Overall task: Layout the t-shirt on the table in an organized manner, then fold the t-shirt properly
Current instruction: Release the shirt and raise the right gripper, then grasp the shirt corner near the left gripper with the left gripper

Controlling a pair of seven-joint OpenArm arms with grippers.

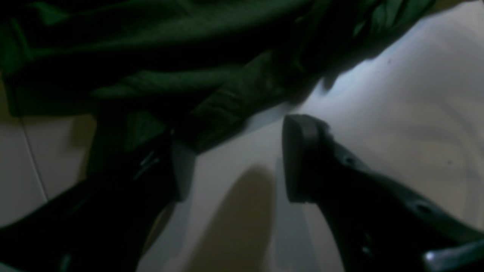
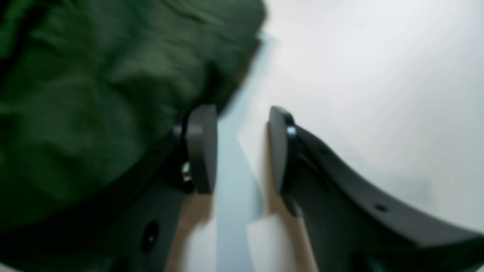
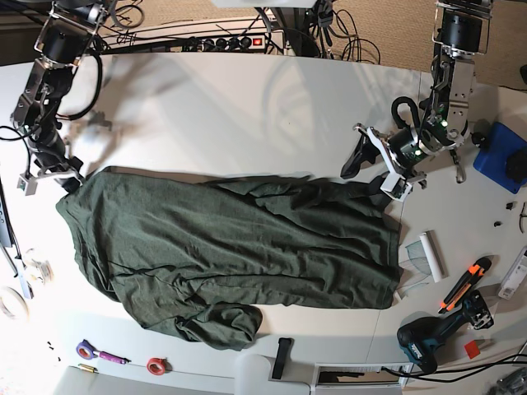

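Observation:
The dark green t-shirt (image 3: 230, 239) lies spread across the table (image 3: 247, 107), wrinkled, with a bunched corner at the front (image 3: 222, 325). My left gripper (image 3: 371, 169) hovers at the shirt's upper right corner. In the left wrist view it (image 1: 234, 162) is open, with bare table between the fingers and the shirt's edge (image 1: 211, 98) just ahead. My right gripper (image 3: 64, 177) is at the shirt's upper left corner. In the right wrist view it (image 2: 240, 149) is open with a narrow gap. Green cloth (image 2: 94, 94) lies against the outside of its left finger (image 2: 202, 147).
A blue box (image 3: 502, 156) sits at the right edge. A clear plastic piece (image 3: 424, 257), an orange cutter (image 3: 463, 288) and a teal drill (image 3: 428, 341) lie front right. Tape rolls (image 3: 152, 364) and a black object (image 3: 282, 358) line the front edge. Cables (image 3: 230, 37) run along the back.

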